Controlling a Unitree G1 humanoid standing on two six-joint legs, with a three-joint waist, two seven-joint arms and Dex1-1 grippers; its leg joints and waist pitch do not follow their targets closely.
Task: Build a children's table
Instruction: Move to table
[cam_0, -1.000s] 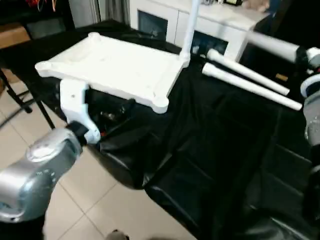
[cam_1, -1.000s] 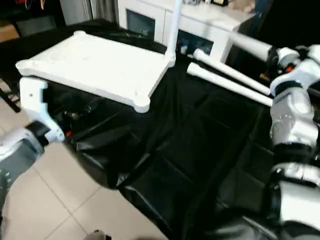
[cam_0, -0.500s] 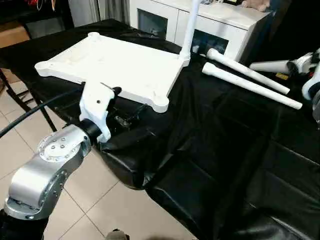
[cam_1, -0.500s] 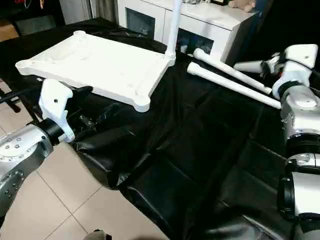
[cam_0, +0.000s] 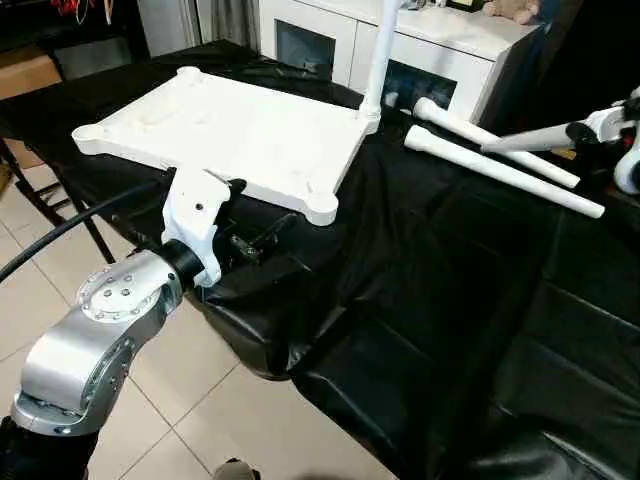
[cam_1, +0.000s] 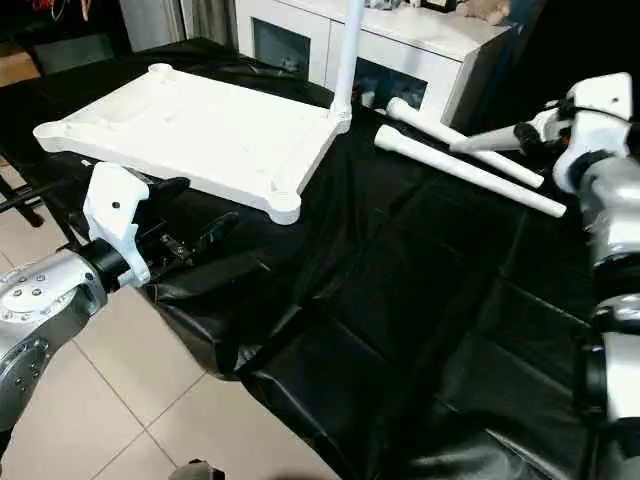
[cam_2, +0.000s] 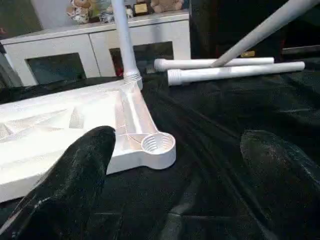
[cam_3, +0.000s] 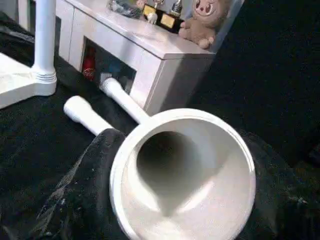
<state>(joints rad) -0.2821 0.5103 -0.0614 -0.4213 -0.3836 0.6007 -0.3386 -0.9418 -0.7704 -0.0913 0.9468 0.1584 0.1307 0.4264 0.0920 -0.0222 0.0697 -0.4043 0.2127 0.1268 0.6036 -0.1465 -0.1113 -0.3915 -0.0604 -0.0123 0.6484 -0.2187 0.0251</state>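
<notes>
The white tabletop (cam_0: 230, 130) lies underside up on the black-draped table. One leg (cam_0: 380, 50) stands upright in its far right corner socket. Two more legs (cam_0: 495, 140) (cam_0: 505, 172) lie side by side on the cloth to the right. My right gripper (cam_1: 535, 135) is shut on a fourth leg (cam_0: 545, 134), held almost level with its thin end pointing left above the lying pair; its hollow wide end (cam_3: 185, 175) faces the wrist camera. My left gripper (cam_2: 175, 170) is open and holds nothing, just in front of the tabletop's near edge, close to an empty corner socket (cam_2: 158, 143).
A white cabinet (cam_0: 450, 40) with glass doors stands behind the table, with a plush toy (cam_3: 205, 20) on top. The black cloth (cam_0: 450, 300) hangs in folds over the table's front edge. Tiled floor (cam_0: 200, 400) lies below at the left.
My left gripper has turned a little near the tabletop's near edge. My right gripper has swung its leg down from high at the right, so the thin end now points left over the lying legs.
</notes>
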